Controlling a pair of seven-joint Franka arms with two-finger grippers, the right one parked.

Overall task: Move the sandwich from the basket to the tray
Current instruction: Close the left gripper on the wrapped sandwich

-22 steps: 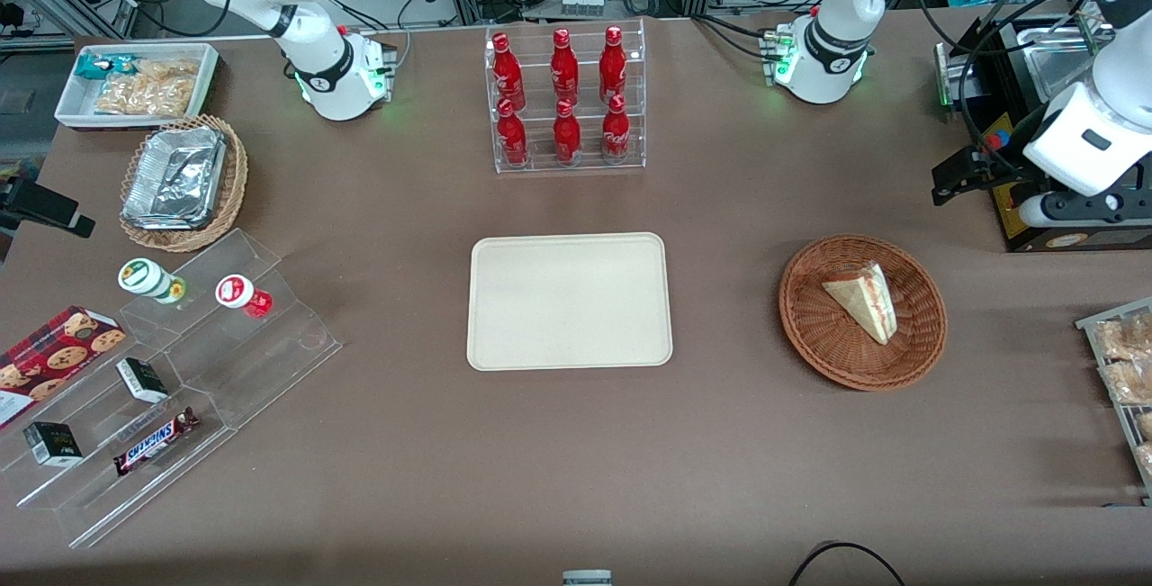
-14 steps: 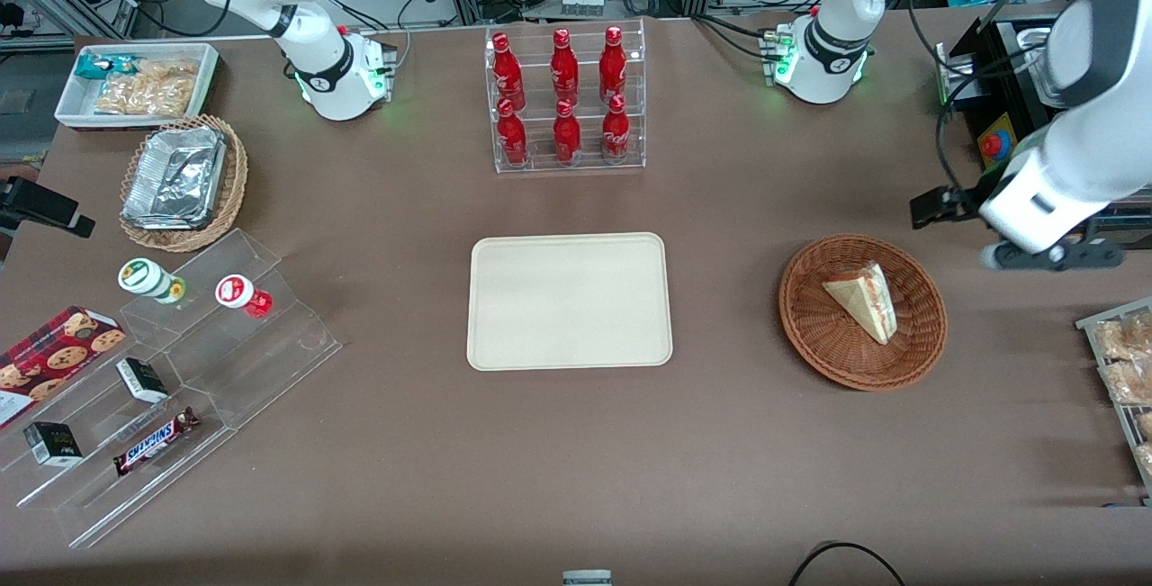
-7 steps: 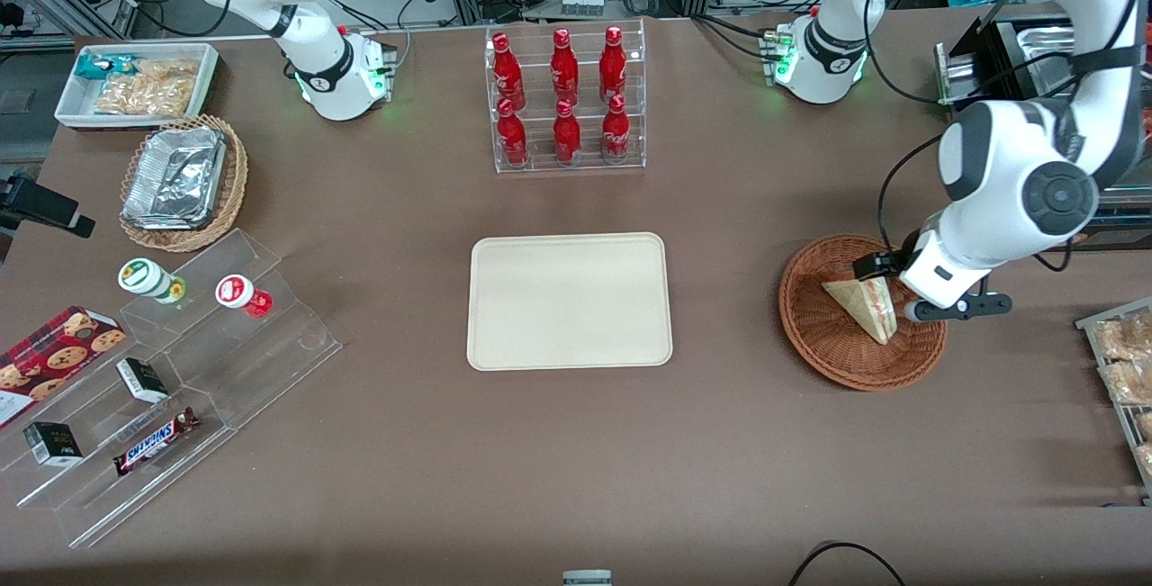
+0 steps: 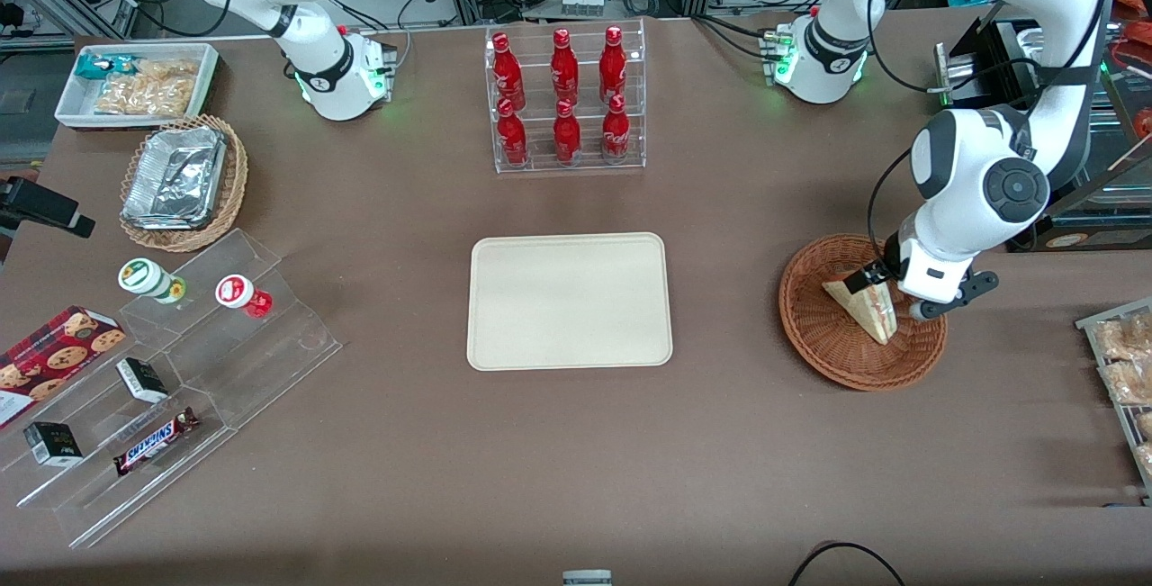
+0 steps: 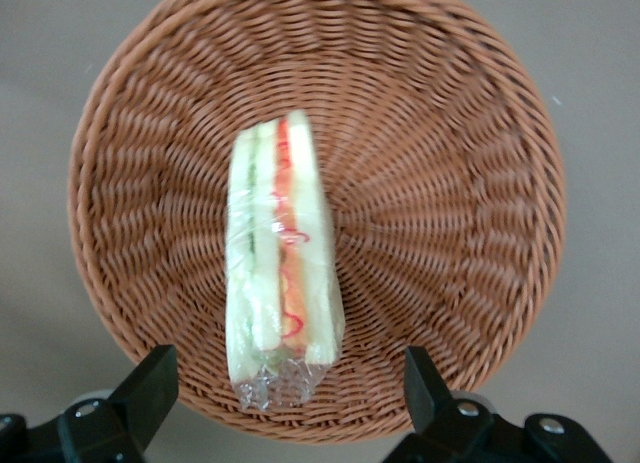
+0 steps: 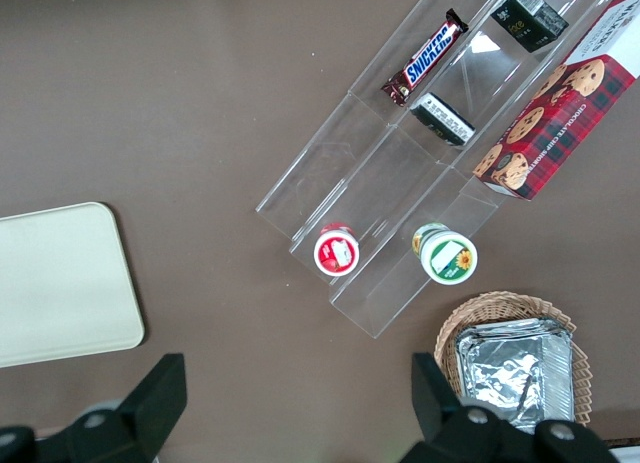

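One sandwich [image 5: 280, 253] lies in the basket [image 5: 470, 193], cut edge up, with bare wicker all round it inside the rim. The gripper [image 5: 285, 388] hangs above the sandwich, fingers [image 5: 150, 383] spread wide on either side and clear of it. Bare table [image 4: 729, 298] separates the basket from the tray [image 4: 569, 301], whose whole surface lies open.

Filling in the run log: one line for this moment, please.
gripper: open, above sandwich | sandwich: in basket | tray: bare
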